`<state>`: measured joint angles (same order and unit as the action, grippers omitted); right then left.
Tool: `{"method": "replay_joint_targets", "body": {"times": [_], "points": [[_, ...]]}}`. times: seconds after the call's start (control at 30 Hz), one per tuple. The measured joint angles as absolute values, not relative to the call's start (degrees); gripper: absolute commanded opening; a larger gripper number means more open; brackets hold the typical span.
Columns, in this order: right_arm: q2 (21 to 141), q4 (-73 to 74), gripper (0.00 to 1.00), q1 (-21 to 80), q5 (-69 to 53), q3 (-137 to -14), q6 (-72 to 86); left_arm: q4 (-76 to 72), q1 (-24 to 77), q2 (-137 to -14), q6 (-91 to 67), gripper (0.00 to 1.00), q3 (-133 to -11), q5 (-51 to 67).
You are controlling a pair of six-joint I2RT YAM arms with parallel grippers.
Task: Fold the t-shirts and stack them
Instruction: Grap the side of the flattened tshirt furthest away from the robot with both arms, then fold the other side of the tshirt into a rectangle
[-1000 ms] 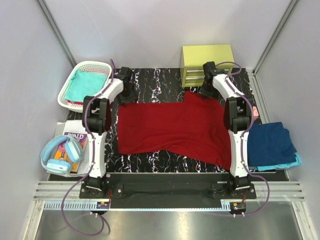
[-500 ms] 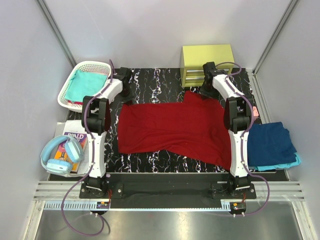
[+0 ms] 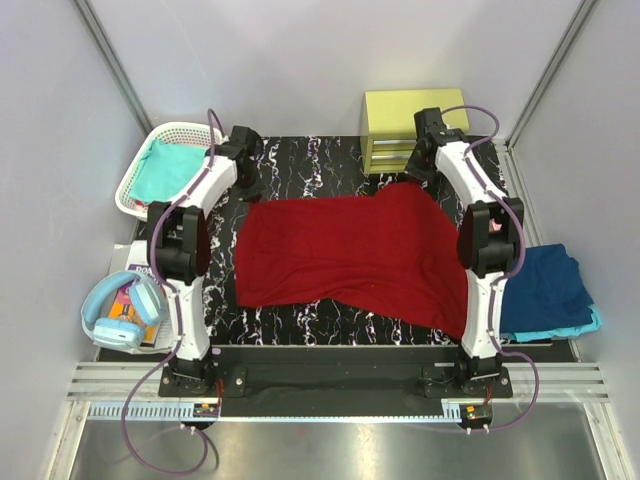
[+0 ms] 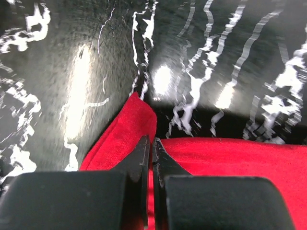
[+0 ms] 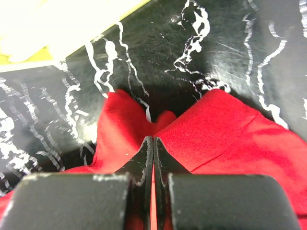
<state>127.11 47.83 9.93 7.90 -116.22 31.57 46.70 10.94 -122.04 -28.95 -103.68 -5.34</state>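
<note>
A dark red t-shirt (image 3: 350, 252) lies spread over the black marbled mat (image 3: 320, 165). My left gripper (image 3: 246, 190) is shut on its far left corner; the left wrist view shows red cloth (image 4: 129, 129) pinched between the fingers (image 4: 144, 153). My right gripper (image 3: 415, 178) is shut on the far right corner, with red cloth (image 5: 211, 124) bunched around its fingertips (image 5: 146, 151). Both held corners are raised off the mat. A navy t-shirt (image 3: 545, 285) lies on a light blue one (image 3: 585, 325) at the right. A teal t-shirt (image 3: 165, 165) sits in the white basket (image 3: 130, 195).
A yellow drawer box (image 3: 412, 120) stands at the back, close to the right gripper. Light blue headphones (image 3: 120, 310) rest on a book (image 3: 150, 275) at the left. A small pink block (image 3: 514, 222) peeks out by the right arm.
The left gripper has closed on the shirt's far left corner. Both arms have lifted and pulled the far edge back and outward, so the shirt's far edge is straighter.
</note>
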Motion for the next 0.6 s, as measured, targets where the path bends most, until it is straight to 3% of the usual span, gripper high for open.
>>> {"method": "replay_joint_targets", "body": {"times": [0.6], "points": [[98.3,44.3,0.0,13.2,12.9,-83.6,32.7,45.5,18.4,-105.9,-29.6,0.0,-85.4,-6.1]]}}
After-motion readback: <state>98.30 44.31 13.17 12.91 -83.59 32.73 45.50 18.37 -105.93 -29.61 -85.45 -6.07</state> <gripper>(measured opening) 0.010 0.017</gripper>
